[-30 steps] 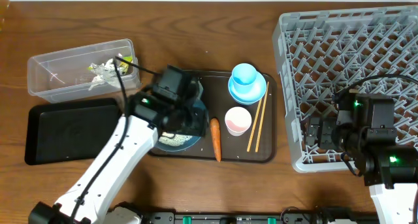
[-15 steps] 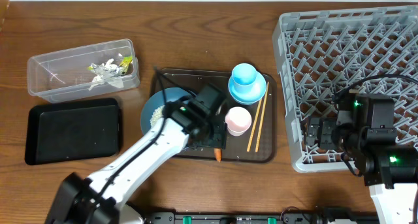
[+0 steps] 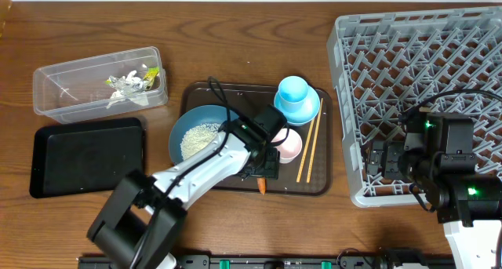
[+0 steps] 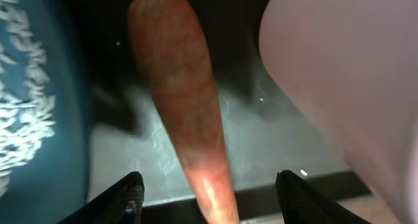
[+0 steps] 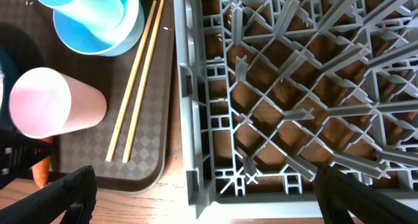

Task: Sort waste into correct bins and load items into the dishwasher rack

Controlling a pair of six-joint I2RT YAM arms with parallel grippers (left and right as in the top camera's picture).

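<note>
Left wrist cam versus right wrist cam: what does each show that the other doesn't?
Left wrist only: the rice in the blue bowl, and the open left claw either side of the carrot. Right wrist only: the chopsticks, the light-blue cup and the rack. Both: the pink cup, the carrot and the brown tray.

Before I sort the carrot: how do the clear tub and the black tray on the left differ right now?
The clear tub is see-through with taller walls; the black tray is opaque and shallow. The clear tub holds wrapper scraps at its right end; the black tray shows nothing inside. The tub lies farther from the robot than the tray. Both are rectangular and similar in footprint.
</note>
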